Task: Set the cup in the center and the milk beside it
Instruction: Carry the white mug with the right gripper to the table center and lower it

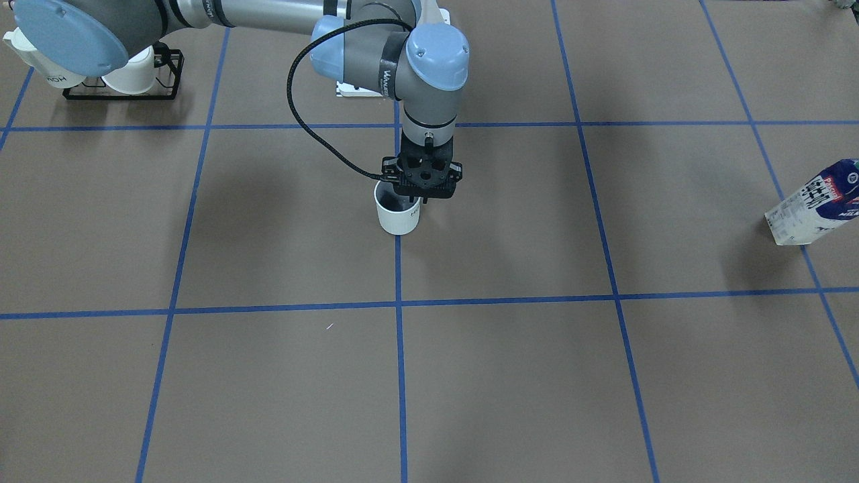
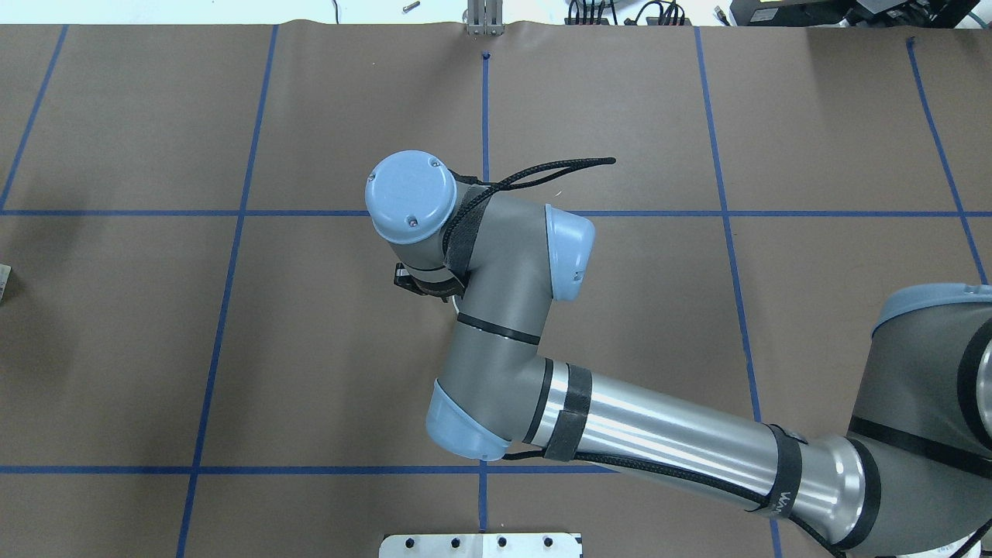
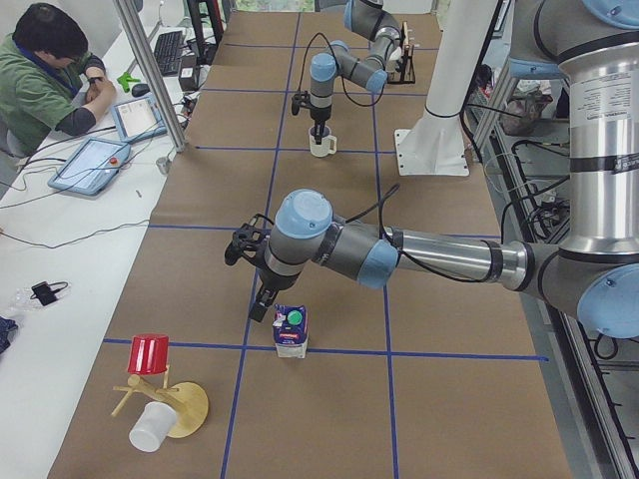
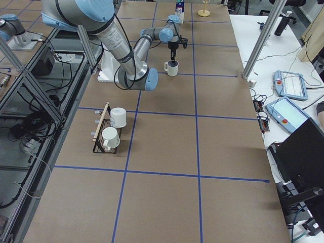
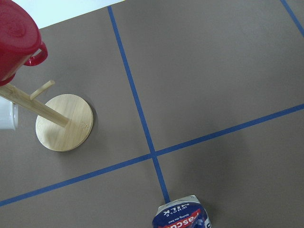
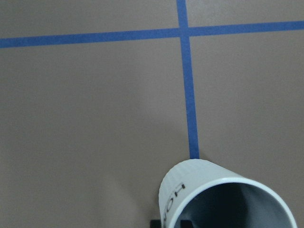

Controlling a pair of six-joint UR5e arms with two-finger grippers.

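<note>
Black fingers of the right gripper [image 1: 416, 200] point straight down at the middle of the front-facing view; they sit narrow astride the wall of the cup [image 1: 397, 216], one inside its dark interior and one outside, and are opening, letting go of the rim; the white cup stands upright on the brown paper worktop [image 1: 537, 376], its base on the blue tape line [image 1: 400, 376] that runs down the middle of the frame; the right wrist view shows its rim and small dark lettering at the bottom edge. Judged from that spot, the cup half of the task looks all but done, with the letting go under way; the milk [image 1: 812, 204] stands at the far right edge of the same frame, well apart from the cup, so setting it beside the cup is not yet done. In the left side view the left gripper [image 3: 262, 302] hangs just beside the milk, to its upper left; whether its fingers are wide or narrow cannot be told.
</note>
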